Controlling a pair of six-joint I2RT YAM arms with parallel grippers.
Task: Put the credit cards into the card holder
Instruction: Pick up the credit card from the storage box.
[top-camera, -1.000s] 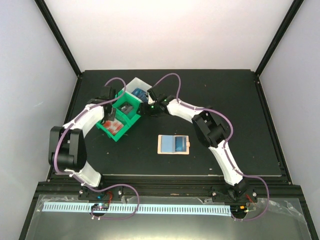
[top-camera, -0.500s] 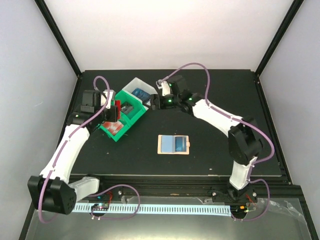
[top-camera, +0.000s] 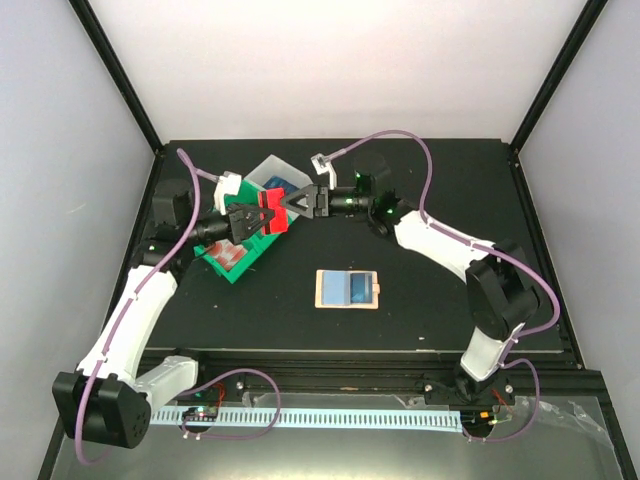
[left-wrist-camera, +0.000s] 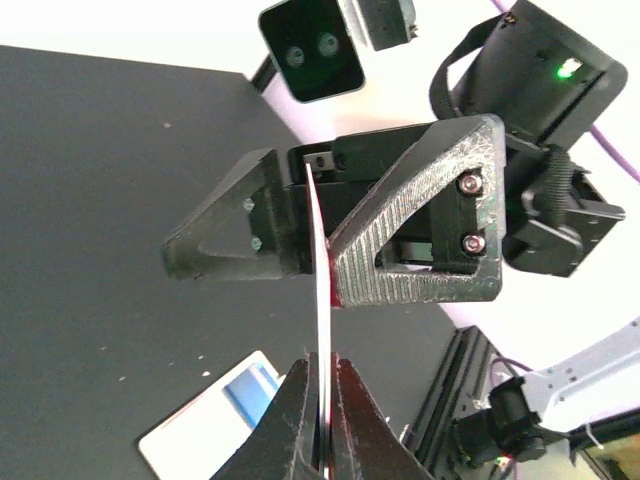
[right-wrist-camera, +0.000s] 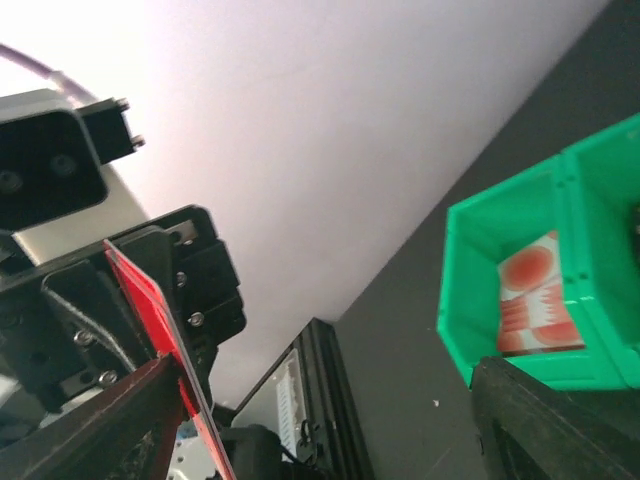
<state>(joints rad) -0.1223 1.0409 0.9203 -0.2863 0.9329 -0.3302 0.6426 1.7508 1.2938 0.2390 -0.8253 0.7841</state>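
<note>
My left gripper (top-camera: 257, 219) is shut on a red credit card (top-camera: 272, 213) and holds it in the air beside the bins. In the left wrist view the card (left-wrist-camera: 320, 320) shows edge-on between my closed fingertips (left-wrist-camera: 300, 405). My right gripper (top-camera: 293, 203) faces it, open, with its fingers either side of the card's far edge. In the right wrist view the card (right-wrist-camera: 150, 300) stands close to one finger (right-wrist-camera: 110, 430). The tan card holder (top-camera: 347, 290) lies open on the table with a blue card (top-camera: 352, 289) in it, and also shows in the left wrist view (left-wrist-camera: 190, 435).
A green bin (top-camera: 228, 268) sits at the back left and holds a red-and-white card (right-wrist-camera: 535, 300). A white bin (top-camera: 270, 168) behind it holds a blue card (top-camera: 283, 186). The black table (top-camera: 450, 200) has a raised frame around its edges.
My left gripper has lifted the red card out of the green bin and swung right. My right gripper has turned to face it, and its open fingers have come around the card.
</note>
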